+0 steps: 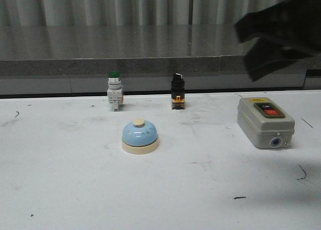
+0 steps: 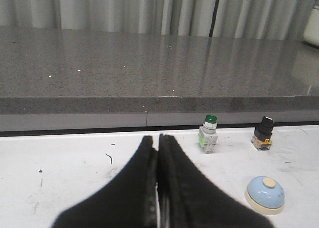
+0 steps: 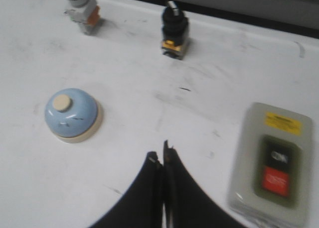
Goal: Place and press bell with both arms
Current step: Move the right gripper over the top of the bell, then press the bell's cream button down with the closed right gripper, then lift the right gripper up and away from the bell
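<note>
The bell (image 1: pixel 140 136), a light-blue dome with a cream base and cream knob, stands upright on the white table (image 1: pixel 60 180) near its middle. It also shows in the left wrist view (image 2: pixel 264 194) and in the right wrist view (image 3: pixel 73 114). My left gripper (image 2: pixel 158 141) is shut and empty, over the table to the left of the bell, out of the front view. My right gripper (image 3: pixel 162 156) is shut and empty, above the table between the bell and the switch box. Only the dark right arm (image 1: pixel 281 34) shows in the front view, raised at the upper right.
A grey switch box (image 1: pixel 265 121) with black and red buttons lies at the right. A green-capped push button (image 1: pixel 114 91) and a black selector switch (image 1: pixel 177 92) stand at the table's back edge. A grey stone ledge (image 1: pixel 125 51) and curtains rise behind.
</note>
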`<move>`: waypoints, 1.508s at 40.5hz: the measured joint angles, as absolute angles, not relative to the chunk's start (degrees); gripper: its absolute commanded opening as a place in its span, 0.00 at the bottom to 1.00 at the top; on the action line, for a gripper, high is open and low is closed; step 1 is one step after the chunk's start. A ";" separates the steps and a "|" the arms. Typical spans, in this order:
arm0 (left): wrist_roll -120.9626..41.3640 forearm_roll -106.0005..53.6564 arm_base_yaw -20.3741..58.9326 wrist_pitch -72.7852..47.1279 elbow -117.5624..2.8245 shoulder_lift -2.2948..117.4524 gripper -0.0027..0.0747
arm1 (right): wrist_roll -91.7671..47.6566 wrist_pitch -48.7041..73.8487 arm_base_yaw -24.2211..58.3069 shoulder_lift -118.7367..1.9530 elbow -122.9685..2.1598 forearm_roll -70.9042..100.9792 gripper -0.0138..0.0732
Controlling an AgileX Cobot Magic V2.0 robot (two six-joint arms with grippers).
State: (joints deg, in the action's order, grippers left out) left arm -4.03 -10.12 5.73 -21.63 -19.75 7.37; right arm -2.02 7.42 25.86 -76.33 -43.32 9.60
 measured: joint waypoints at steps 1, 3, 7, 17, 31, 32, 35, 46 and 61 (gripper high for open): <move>-4.03 -10.12 5.73 -21.63 -19.75 7.37 0.01 | -2.02 7.42 26.62 -78.05 -44.63 9.60 0.09; -4.03 -10.12 5.73 -21.63 -19.75 7.37 0.01 | -2.02 7.87 28.26 -81.96 -47.85 9.60 0.09; -4.03 -10.12 5.73 -21.63 -19.75 7.37 0.01 | -2.02 10.57 30.96 -89.16 -54.79 9.60 0.09; -4.03 -10.12 5.73 -21.63 -19.75 7.37 0.01 | -2.02 17.92 35.71 -102.90 -70.29 9.60 0.09; -4.03 -10.12 5.73 -21.63 -19.75 7.37 0.01 | -2.12 20.57 37.72 -111.21 -77.76 9.60 0.09; -4.03 -10.12 5.73 -21.63 -19.75 7.37 0.01 | -2.12 20.57 37.72 -111.52 -77.76 9.60 0.09; -4.03 -10.12 5.73 -21.63 -19.75 7.37 0.01 | -2.12 21.06 37.72 -112.34 -77.81 9.49 0.09; -4.03 -10.12 5.73 -21.63 -19.75 7.37 0.01 | -2.12 21.57 37.72 -109.29 -78.05 9.49 0.09; -4.03 -10.12 5.73 -21.63 -19.75 7.37 0.01 | -2.12 22.82 29.47 -90.54 -68.33 9.49 0.09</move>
State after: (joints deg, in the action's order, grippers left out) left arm -4.03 -10.12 5.73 -21.63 -19.75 7.37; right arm -2.12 22.82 29.47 -90.54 -68.33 9.49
